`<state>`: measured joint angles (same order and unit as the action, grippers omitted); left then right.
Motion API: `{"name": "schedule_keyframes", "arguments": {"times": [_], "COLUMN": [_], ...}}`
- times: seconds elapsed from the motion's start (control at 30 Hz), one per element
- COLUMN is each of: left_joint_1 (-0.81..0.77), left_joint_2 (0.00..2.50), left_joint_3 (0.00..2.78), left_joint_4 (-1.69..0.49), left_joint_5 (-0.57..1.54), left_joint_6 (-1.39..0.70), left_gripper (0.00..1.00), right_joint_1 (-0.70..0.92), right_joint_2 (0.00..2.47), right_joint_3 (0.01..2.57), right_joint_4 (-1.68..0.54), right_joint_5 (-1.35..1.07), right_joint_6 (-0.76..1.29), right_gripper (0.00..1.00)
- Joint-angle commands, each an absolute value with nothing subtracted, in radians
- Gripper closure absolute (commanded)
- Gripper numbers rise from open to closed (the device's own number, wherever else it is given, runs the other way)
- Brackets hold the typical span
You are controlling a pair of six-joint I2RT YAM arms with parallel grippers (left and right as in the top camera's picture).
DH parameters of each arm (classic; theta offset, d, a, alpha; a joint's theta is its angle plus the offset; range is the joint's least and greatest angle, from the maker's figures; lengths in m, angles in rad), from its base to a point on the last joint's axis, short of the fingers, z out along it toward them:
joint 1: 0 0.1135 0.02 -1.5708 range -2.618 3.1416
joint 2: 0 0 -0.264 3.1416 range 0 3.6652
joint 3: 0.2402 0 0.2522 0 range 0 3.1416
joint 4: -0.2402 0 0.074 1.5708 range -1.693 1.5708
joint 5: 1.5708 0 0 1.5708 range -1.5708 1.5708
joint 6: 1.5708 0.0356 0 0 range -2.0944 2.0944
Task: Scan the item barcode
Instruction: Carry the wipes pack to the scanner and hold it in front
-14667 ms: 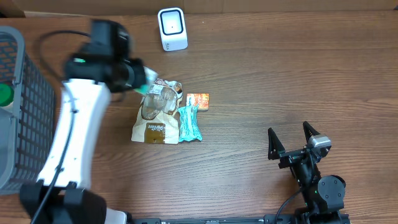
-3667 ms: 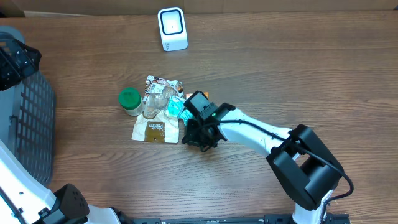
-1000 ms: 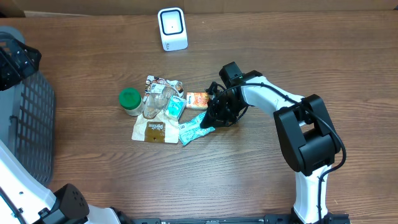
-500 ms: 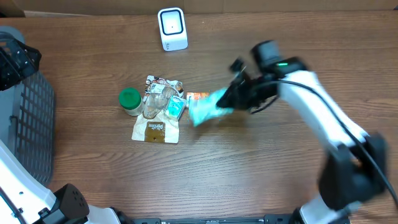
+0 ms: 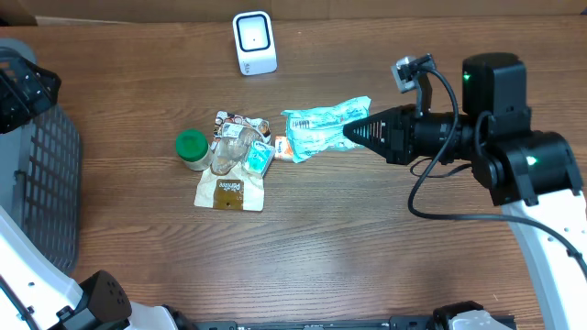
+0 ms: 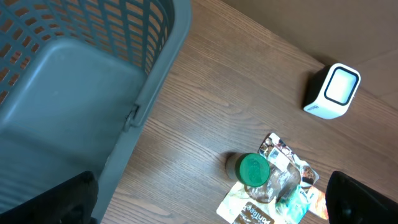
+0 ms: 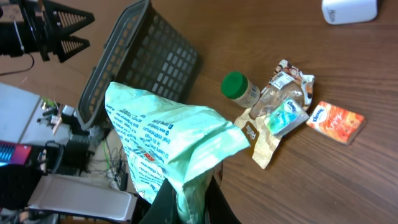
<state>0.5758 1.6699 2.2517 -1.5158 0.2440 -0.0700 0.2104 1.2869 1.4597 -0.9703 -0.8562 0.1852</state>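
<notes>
The mint-green packet (image 5: 319,128) carries several lines of dark blue print, but the letters are too small to read. The right pincer (image 5: 356,135) is pressed together on one crumpled end of this packet and holds it above the bench (image 5: 303,266), to the right of the pile of other goods. It is well apart from the white scanner (image 5: 254,42), which stands near the far edge of the bench.

In the pile, the brown pouch (image 5: 229,191) has white writing and a round mark on it, which I cannot read. The small orange box (image 7: 336,121) shows a white oval logo and the small teal pack (image 7: 286,117) beside it shows a similar one, both not legible. A crumpled clear wrapper (image 5: 234,142) lies over the pouch. A small jar with a green lid (image 5: 191,148) stands upright just beside the pouch; what is inside cannot be seen.

The grey basket (image 6: 155,74) stands at the left edge of the bench, and the left wrist view shows its plain grey bottom. The left pincer (image 6: 210,190) is spread wide above this side and holds nothing.
</notes>
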Motion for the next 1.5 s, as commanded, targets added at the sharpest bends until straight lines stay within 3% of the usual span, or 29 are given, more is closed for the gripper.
{"name": "schedule_keyframes", "arguments": {"times": [0.0, 0.23, 0.47, 0.7, 1.13, 1.3, 1.47], "left_joint_1": [0.577, 0.577, 0.577, 0.577, 0.577, 0.577, 0.577], "left_joint_2": [1.662, 1.662, 1.662, 1.662, 1.662, 1.662, 1.662], "left_joint_3": [2.267, 2.267, 2.267, 2.267, 2.267, 2.267, 2.267], "left_joint_4": [-1.515, -1.515, -1.515, -1.515, -1.515, -1.515, -1.515], "left_joint_5": [0.252, 0.252, 0.252, 0.252, 0.252, 0.252, 0.252], "left_joint_6": [-0.047, -0.047, -0.047, -0.047, -0.047, -0.047, -0.047], "left_gripper": [0.00, 0.01, 0.00, 0.01, 0.00, 0.01, 0.00], "right_joint_1": [0.225, 0.383, 0.485, 0.563, 0.577, 0.579, 0.580], "right_joint_2": [1.290, 1.527, 1.879, 2.068, 2.413, 2.491, 2.503], "right_joint_3": [1.476, 1.698, 2.208, 2.257, 2.257, 2.256, 2.250], "right_joint_4": [-0.985, -1.146, -1.283, -0.907, -0.196, -0.092, -0.084], "right_joint_5": [-0.794, -0.458, -0.036, 0.473, 0.505, 0.505, 0.504], "right_joint_6": [0.245, 0.262, 0.172, -0.098, -0.792, -1.006, -1.011], "right_gripper": [0.96, 0.96, 0.96, 0.96, 0.96, 0.96, 0.96]}}
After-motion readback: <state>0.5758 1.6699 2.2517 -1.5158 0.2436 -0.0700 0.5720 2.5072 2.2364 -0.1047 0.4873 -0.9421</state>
